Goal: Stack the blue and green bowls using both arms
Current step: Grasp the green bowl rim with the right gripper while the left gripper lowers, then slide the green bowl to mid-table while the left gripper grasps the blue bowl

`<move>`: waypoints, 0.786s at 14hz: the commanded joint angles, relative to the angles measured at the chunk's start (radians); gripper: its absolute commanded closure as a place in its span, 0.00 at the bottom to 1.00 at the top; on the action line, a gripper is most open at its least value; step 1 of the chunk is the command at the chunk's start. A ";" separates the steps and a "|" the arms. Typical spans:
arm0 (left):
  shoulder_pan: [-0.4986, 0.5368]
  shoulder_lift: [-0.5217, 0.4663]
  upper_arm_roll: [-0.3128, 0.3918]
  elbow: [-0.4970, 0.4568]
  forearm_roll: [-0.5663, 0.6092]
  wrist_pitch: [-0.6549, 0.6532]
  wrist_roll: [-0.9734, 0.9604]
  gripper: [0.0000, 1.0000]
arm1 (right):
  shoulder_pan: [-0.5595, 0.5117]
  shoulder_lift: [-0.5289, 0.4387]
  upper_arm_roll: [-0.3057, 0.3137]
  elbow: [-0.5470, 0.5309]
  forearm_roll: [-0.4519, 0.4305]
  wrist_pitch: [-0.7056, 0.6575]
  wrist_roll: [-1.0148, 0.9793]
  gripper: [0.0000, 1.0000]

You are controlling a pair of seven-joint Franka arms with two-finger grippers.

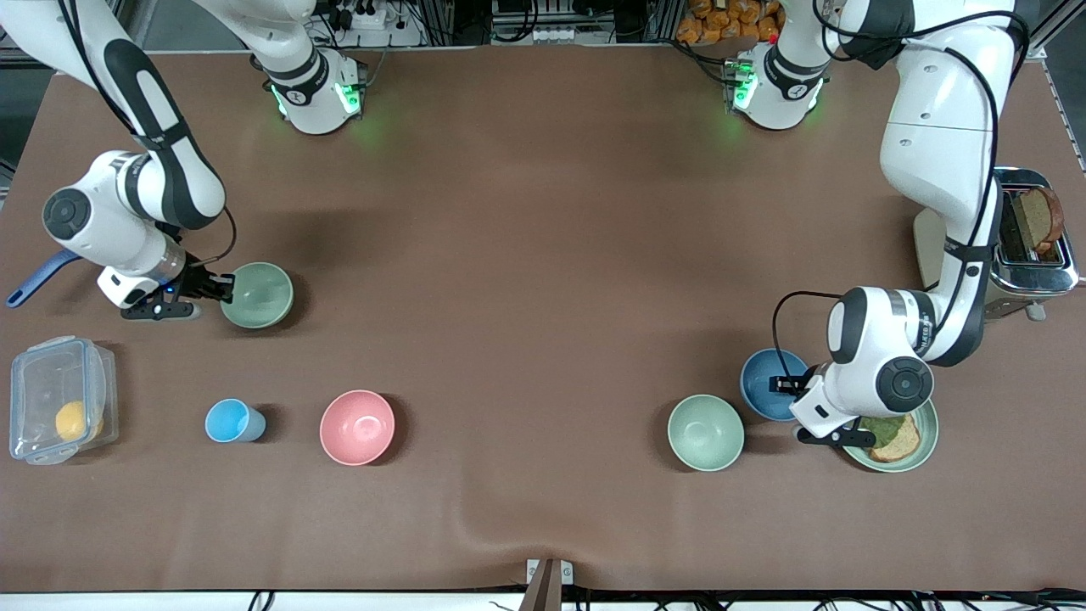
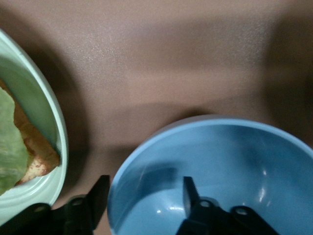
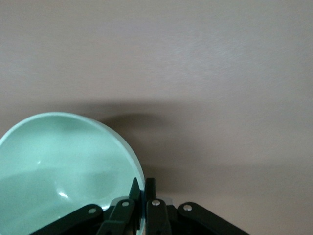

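Right claw [image 3: 142, 196] pinched tight on green bowl [image 1: 257, 294] rim. Left claw [image 2: 144, 196] half-wide, straddling blue bowl [image 2: 215, 171] rim beside plate [image 2: 41, 147], not yet pinching.

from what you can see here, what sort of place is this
Probably a robotics lab set up as a mock kitchen. Two Franka arms work at a brown-covered table laid with a toaster holding bread, a green plate of toast, and plastic bowls such as the pink bowl; cables and power strips run along its edge.

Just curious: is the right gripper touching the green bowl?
Touching. The right wrist view shows the right gripper with its fingers pinched shut on the green bowl rim.
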 commanded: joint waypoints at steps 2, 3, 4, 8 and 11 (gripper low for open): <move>0.002 -0.012 0.000 0.014 -0.019 0.002 0.008 1.00 | 0.094 -0.079 0.031 0.050 0.032 -0.167 0.197 1.00; 0.006 -0.025 0.000 0.014 -0.021 0.002 0.002 1.00 | 0.134 -0.096 0.031 0.050 0.082 -0.190 0.234 1.00; 0.008 -0.051 -0.001 0.014 -0.026 0.002 0.006 1.00 | 0.174 -0.108 0.031 0.056 0.134 -0.209 0.276 1.00; 0.013 -0.141 -0.004 0.008 -0.064 -0.067 0.013 1.00 | 0.342 -0.119 0.034 0.076 0.195 -0.206 0.543 1.00; -0.001 -0.210 -0.021 -0.006 -0.197 -0.157 -0.042 1.00 | 0.480 -0.113 0.032 0.086 0.262 -0.151 0.718 1.00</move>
